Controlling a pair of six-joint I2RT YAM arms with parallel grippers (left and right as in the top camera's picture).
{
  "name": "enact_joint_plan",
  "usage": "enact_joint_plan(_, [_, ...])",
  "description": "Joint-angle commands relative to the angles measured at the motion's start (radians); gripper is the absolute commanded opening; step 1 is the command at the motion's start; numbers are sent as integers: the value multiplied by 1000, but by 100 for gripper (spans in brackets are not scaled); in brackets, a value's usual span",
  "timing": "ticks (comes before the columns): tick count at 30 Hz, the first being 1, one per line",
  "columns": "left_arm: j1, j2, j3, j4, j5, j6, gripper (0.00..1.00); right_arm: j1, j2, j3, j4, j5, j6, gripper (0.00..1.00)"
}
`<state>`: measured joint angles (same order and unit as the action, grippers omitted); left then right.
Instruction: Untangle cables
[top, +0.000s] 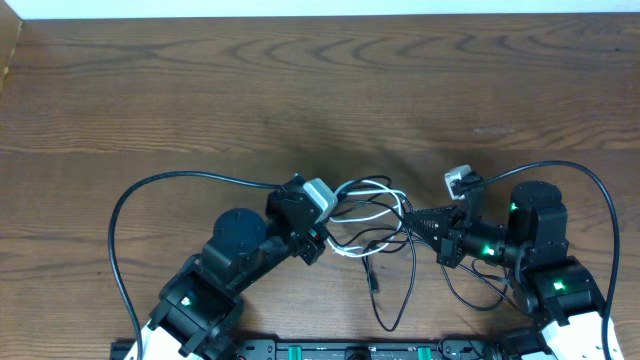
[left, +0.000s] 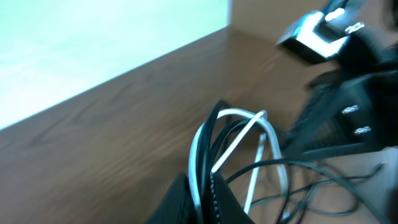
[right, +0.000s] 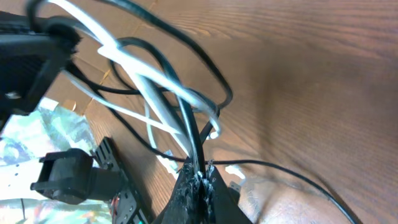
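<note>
Fingers (right: 186, 196) of right gripper (top: 412, 222) being pressed together on black strand; left gripper (top: 325, 235) being clamped on white and black strands. Wooden table (top: 200, 90) being used as support beneath everything. Tangled cables (top: 372, 212) being held between both grippers, near table's front edge; long black loop (top: 395, 300) trailing toward robot base. Judged best: grippers being drawn apart slowly, knot being watched for tightening. Small plug (top: 372, 280) below knot being kept from snagging.
</note>
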<state>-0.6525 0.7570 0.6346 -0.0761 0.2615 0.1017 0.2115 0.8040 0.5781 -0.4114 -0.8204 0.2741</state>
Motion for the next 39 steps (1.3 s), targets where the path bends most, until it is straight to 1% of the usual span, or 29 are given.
enact_joint_plan(1, [2,-11,13,-33,-177,-10,8,-8,-6,8,-3,26,55,1])
enact_joint_plan(7, [2,-11,13,-95,-279,-10,7,-8,-6,38,-4,106,77,1])
enact_joint_plan(13, [2,-11,13,-101,-282,-10,7,-13,-6,85,-2,214,126,1])
enact_joint_plan(17, [1,-11,13,-116,-281,-10,7,-26,-6,115,5,292,133,1])
enact_joint_plan(20, [1,-11,13,-129,-279,-10,8,-32,-8,134,51,352,129,1])
enact_joint_plan(23, [1,-11,13,-131,-233,-10,7,-32,-8,134,132,412,110,1])
enact_joint_plan(25, [1,-11,13,-125,-174,-10,7,-32,-8,134,161,468,87,1])
enact_joint_plan(28, [1,-11,13,-109,-72,-10,7,-32,-3,134,165,552,62,2])
enact_joint_plan(30, [1,-11,13,-94,-1,-10,8,-32,7,134,159,566,37,4])
enact_joint_plan(31, [1,-11,13,-83,42,-10,7,-32,13,134,156,565,35,9])
enact_joint_plan(33, [1,-11,13,-63,95,-10,7,-32,24,134,142,549,35,24])
enact_joint_plan(35, [1,-11,13,-45,119,-10,8,-32,32,134,122,517,35,47])
enact_joint_plan(36, [1,-11,13,-41,121,-10,8,-32,33,134,117,503,35,56])
enact_joint_plan(37, [1,-11,13,-38,121,-10,7,-32,34,134,109,485,35,67])
enact_joint_plan(38, [1,-11,13,-36,121,-10,7,-32,34,134,105,471,35,73])
enact_joint_plan(39, [1,-11,13,-35,121,-10,8,-32,34,134,101,457,35,77])
